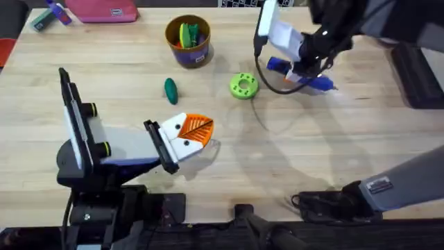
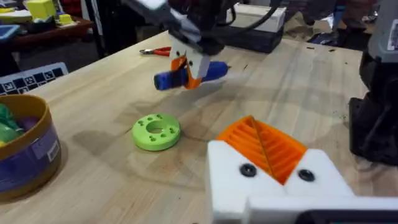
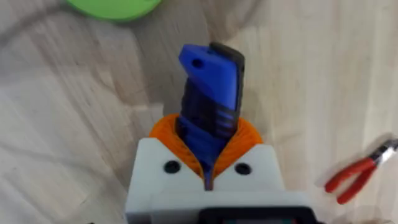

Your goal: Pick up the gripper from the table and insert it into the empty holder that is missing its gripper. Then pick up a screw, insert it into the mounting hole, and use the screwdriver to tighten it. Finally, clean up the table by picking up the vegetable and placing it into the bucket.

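Right gripper (image 3: 208,163) jaws clamped on screwdriver (image 3: 211,93), left gripper (image 1: 191,135) jaws seemingly closed, empty

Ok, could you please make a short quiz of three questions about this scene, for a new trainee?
1. True or false: the right gripper is closed on the screwdriver.
2. Which thing lies nearest the green disc on the table? A) the red-handled pliers B) the vegetable C) the pink case
3. Fill in: the bucket stands ____ from the vegetable, not touching it.

Key
1. True: the orange pads clamp the blue body.
2. B
3. apart
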